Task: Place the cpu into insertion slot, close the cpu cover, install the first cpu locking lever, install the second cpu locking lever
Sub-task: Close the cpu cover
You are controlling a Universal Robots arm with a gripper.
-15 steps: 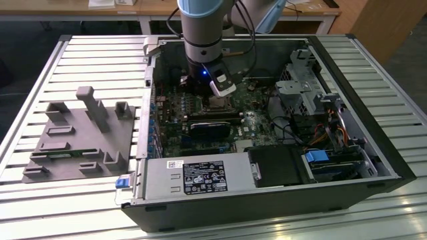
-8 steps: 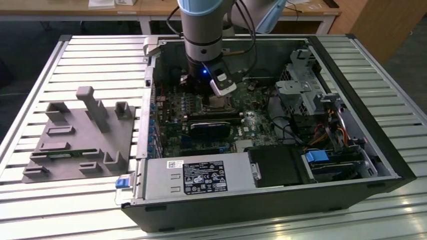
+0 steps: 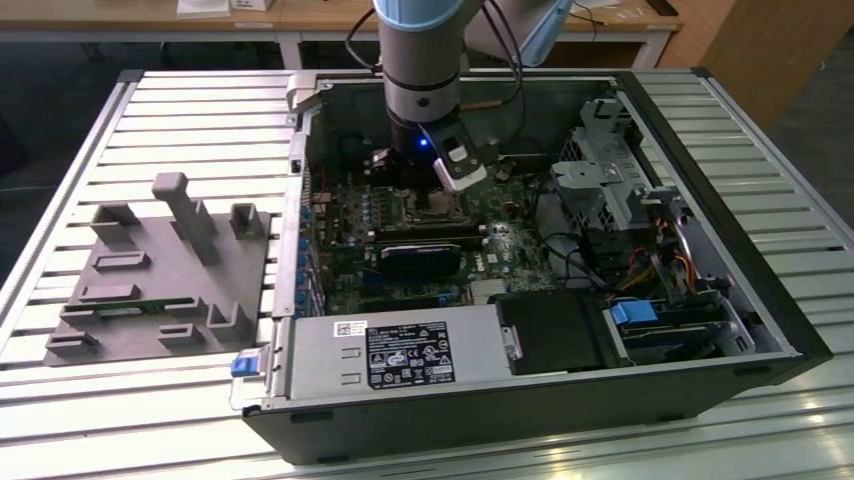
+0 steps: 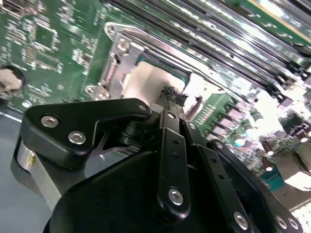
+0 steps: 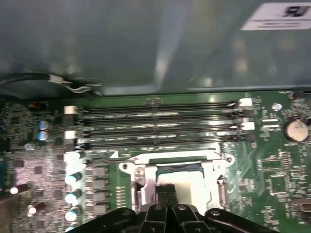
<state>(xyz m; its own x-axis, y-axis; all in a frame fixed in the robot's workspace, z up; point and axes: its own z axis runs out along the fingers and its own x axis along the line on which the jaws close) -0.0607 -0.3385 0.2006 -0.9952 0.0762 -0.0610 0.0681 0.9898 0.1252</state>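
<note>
gripper (image 5: 167,189) over cpu (image 5: 194,182), cpu cover (image 5: 180,158) framing it — memory slots (image 5: 155,126) beside

We see a counter (image 3: 200,120) of pale metal slats that spreads out on every side of the jaws. Two things lie directly on it. An open computer case (image 3: 534,420), dark-walled and laid on its side with the open face up, sits beneath and around the jaws, which hang inside it. A grey moulded fixture (image 3: 160,270), a flat block with several upright posts and shallow recesses, lies well apart from the jaws, toward the exterior view's left. It is just beside the case's wall; we cannot tell whether they touch.
</note>
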